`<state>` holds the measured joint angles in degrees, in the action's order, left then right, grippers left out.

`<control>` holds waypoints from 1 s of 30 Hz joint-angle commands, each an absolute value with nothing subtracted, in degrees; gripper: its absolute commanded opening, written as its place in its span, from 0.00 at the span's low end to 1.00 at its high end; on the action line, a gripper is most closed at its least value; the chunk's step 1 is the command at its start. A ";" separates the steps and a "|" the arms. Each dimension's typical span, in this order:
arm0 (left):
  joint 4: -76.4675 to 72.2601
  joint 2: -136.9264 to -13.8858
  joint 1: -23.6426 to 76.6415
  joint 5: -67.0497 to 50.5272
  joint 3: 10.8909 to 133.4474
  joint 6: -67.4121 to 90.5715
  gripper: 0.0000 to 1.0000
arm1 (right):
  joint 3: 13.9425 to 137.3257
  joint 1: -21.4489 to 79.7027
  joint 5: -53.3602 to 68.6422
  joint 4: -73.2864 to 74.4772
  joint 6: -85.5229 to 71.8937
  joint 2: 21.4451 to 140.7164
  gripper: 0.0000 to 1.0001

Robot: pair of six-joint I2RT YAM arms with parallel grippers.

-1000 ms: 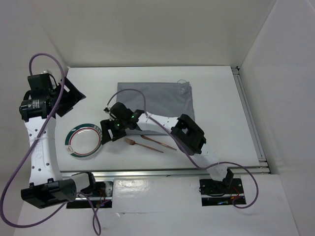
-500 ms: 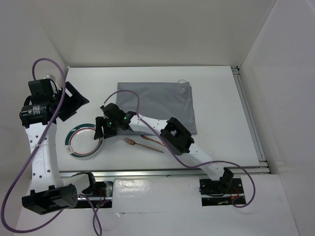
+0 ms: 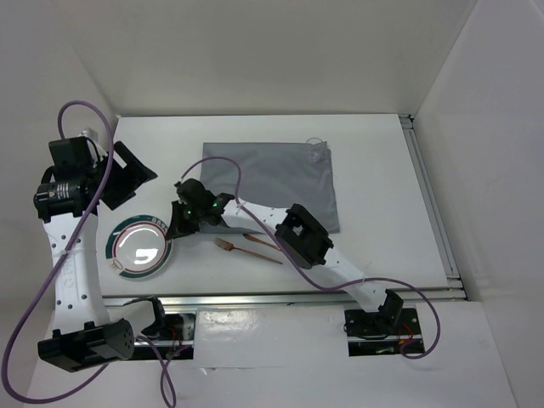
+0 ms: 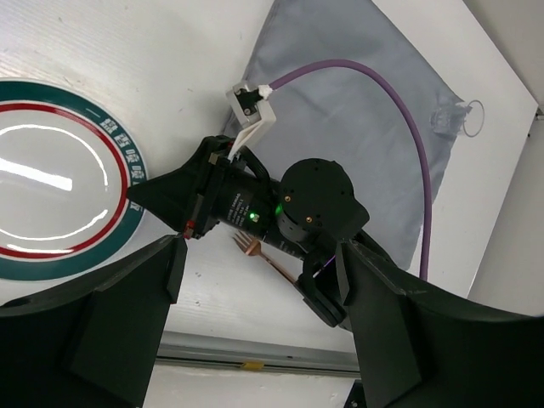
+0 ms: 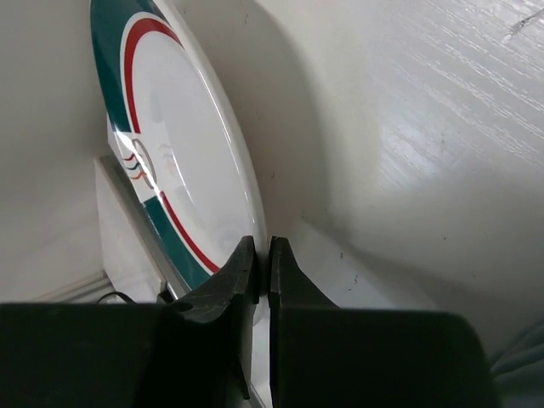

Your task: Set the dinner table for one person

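Observation:
A white plate [image 3: 138, 246] with a green and red rim lies near the left front of the dinner table [image 3: 382, 212]. My right gripper [image 3: 174, 228] reaches across to its right edge. In the right wrist view the plate [image 5: 178, 170] has its rim pinched between the two dark fingers, and the right gripper [image 5: 262, 255] is shut on it. My left gripper [image 3: 127, 174] hangs open above the table behind the plate and holds nothing. From the left wrist the plate [image 4: 59, 204] shows at the left, with the left gripper [image 4: 255, 340] spread wide.
A grey cloth [image 3: 272, 170] lies in the middle of the table, with a clear glass [image 3: 317, 151] at its far right corner. A copper fork [image 3: 246, 249] and a second copper utensil [image 3: 276, 246] lie in front of the cloth. A metal rail [image 3: 433, 204] runs along the right edge.
My right gripper reached left to the plate's edge and closed on its rim. The plate shifted slightly left. The left arm barely moved.

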<state>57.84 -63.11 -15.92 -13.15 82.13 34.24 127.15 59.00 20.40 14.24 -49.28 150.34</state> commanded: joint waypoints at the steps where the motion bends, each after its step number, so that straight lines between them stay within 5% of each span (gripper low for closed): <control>1: 56.95 -61.79 -15.64 -16.08 85.42 32.70 0.89 | 128.76 58.89 20.92 11.35 -48.34 141.96 0.00; 9: 55.28 -61.79 -13.71 -22.85 89.30 33.31 0.89 | 123.51 52.22 20.92 15.29 -46.58 129.04 0.00; 21: 50.90 -61.26 -13.71 -19.95 82.27 33.31 0.89 | 78.24 32.09 20.30 8.72 -51.50 100.92 0.00; 30: 48.87 -63.02 -13.71 -22.68 77.35 33.31 0.89 | 69.18 21.98 24.08 3.96 -55.45 100.02 0.00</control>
